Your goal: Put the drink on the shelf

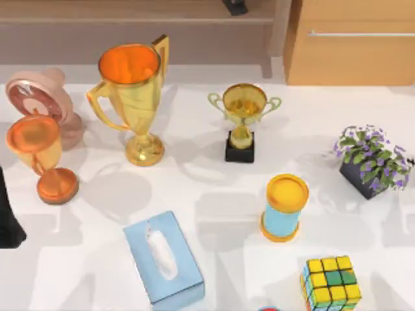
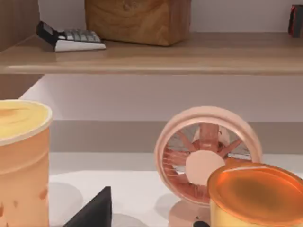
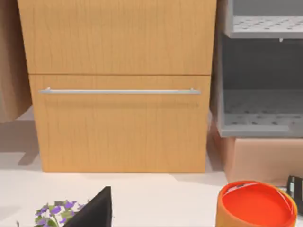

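Peach-orange drink (image 2: 21, 161) cut off near left gripper (image 2: 92, 210), grip impossible to tell, shelf (image 2: 189, 56) behind

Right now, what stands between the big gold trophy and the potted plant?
The top view shows a small gold trophy between the big gold trophy and the potted plant.
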